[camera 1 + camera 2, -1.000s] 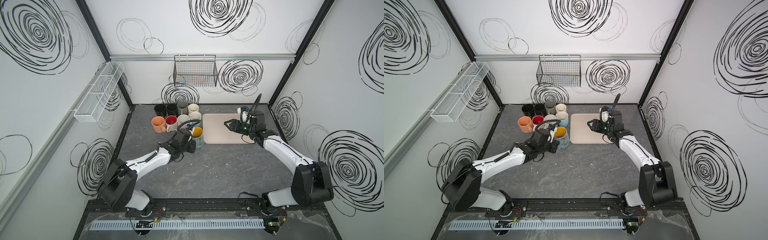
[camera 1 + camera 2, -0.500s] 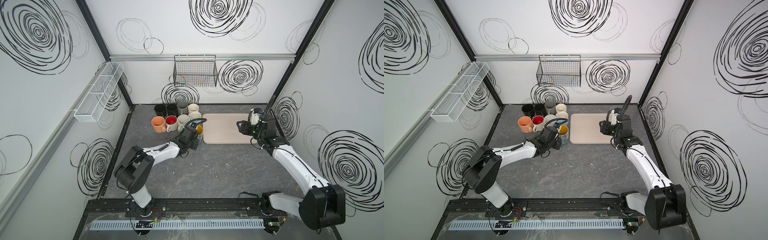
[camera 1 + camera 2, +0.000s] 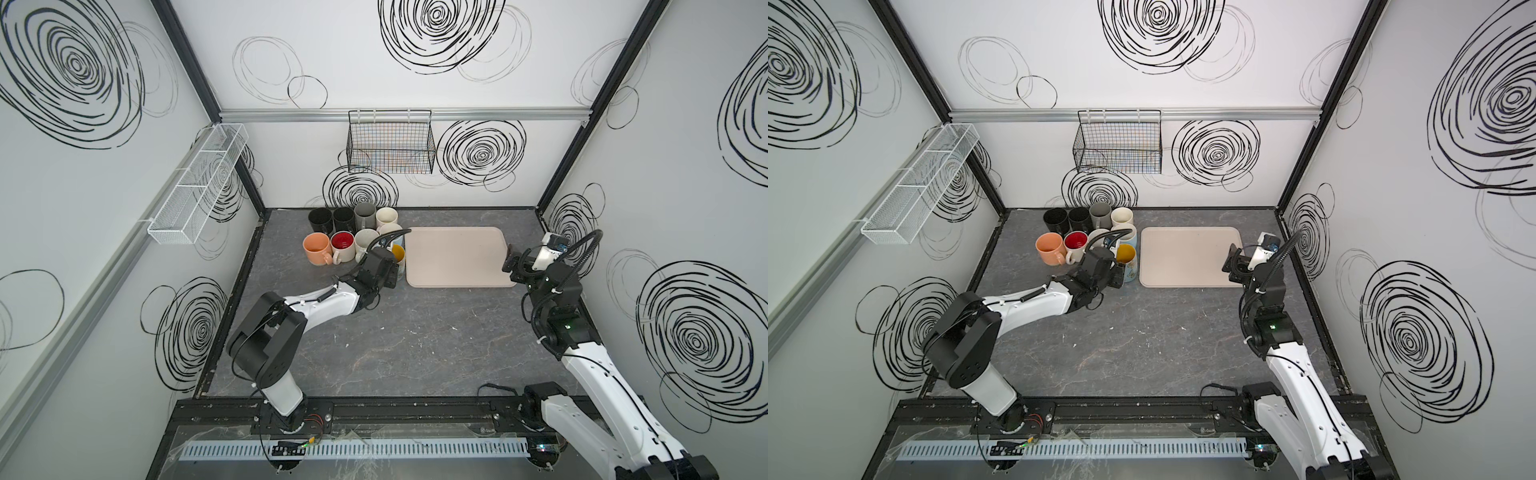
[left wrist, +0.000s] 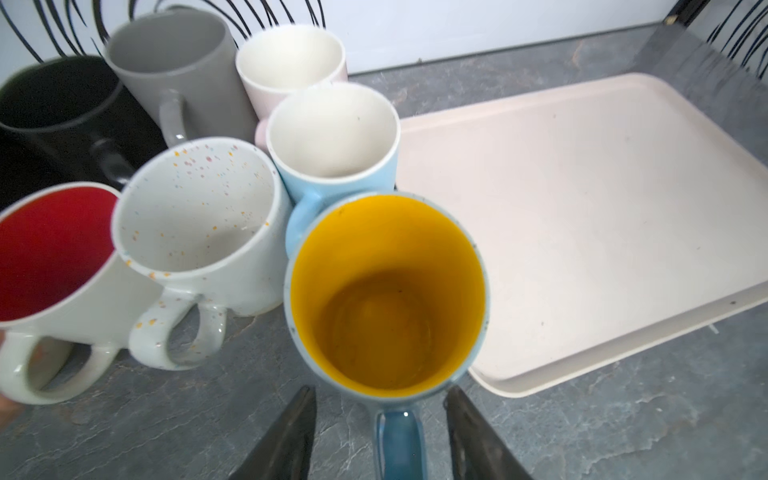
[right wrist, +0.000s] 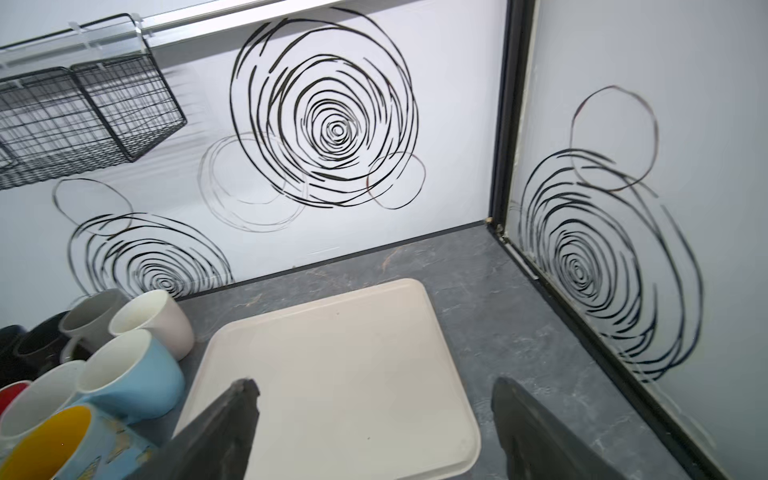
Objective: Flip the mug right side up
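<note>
Letting go is the change: the left gripper (image 4: pixel 380 395), clamped on the handle (image 4: pixel 401 444) a second ago, now has its jaws spread either side of it, clear of the glaze. The yellow-lined mug (image 4: pixel 386 299) stands mouth up on the tabletop, just off the nine o'clock edge of the tray (image 3: pixel 457 257) and just beside the light-blue mug (image 4: pixel 332 137). By my reading the flip is done and only a clean retreat remains. The right gripper (image 5: pixel 374 388), jaws wide and holding nothing, has drawn back from mid-tray to its three o'clock edge. The yellow-lined mug is empty. The neighbouring mugs (image 3: pixel 343 232), at its ten to eleven o'clock, stand upright and look empty. The tray bears nothing, and what the wire basket (image 3: pixel 390 145) holds I cannot tell.
</note>
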Robot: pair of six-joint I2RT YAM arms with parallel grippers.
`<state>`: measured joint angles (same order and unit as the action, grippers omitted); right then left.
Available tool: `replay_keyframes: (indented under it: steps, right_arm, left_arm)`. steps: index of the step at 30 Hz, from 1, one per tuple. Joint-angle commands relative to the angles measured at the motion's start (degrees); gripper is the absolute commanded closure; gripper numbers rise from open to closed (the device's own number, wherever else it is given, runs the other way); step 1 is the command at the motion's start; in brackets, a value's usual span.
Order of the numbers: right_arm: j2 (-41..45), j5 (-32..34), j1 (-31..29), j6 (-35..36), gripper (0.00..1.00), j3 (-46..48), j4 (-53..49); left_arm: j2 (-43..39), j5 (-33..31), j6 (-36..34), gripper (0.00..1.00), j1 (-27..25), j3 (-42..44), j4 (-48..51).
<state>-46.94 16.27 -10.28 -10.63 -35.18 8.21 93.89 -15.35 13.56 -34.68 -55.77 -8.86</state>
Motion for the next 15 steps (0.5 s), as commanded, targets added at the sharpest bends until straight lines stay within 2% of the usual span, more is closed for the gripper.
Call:
replay_keyframes:
  steps: [1,3,6,10,15]
  right_arm:
    - [0.18,6.15,0.82,3.07,0.01,-0.38,3.92]
    - [0.33,11.07,1.80,4.22,0.00,-0.48,4.69]
    - [1.69,13.51,4.26,7.66,0.00,-0.71,6.99]
    - [3.58,10.37,7.34,9.39,0.00,-0.53,8.66]
    - [1.82,6.02,10.84,8.80,0.00,6.54,13.24]
  left_arm:
    - [-6.75,-1.62,-0.63,0.43,0.02,0.47,-1.66]
    - [-10.30,-2.33,-1.68,0.40,0.82,0.36,0.34]
    - [-15.73,-3.92,-4.59,0.34,2.81,0.17,3.41]
    - [-23.89,-3.06,-7.64,0.23,7.96,2.95,2.70]
    - [-33.77,4.61,-6.16,0.11,19.26,13.68,-5.77]
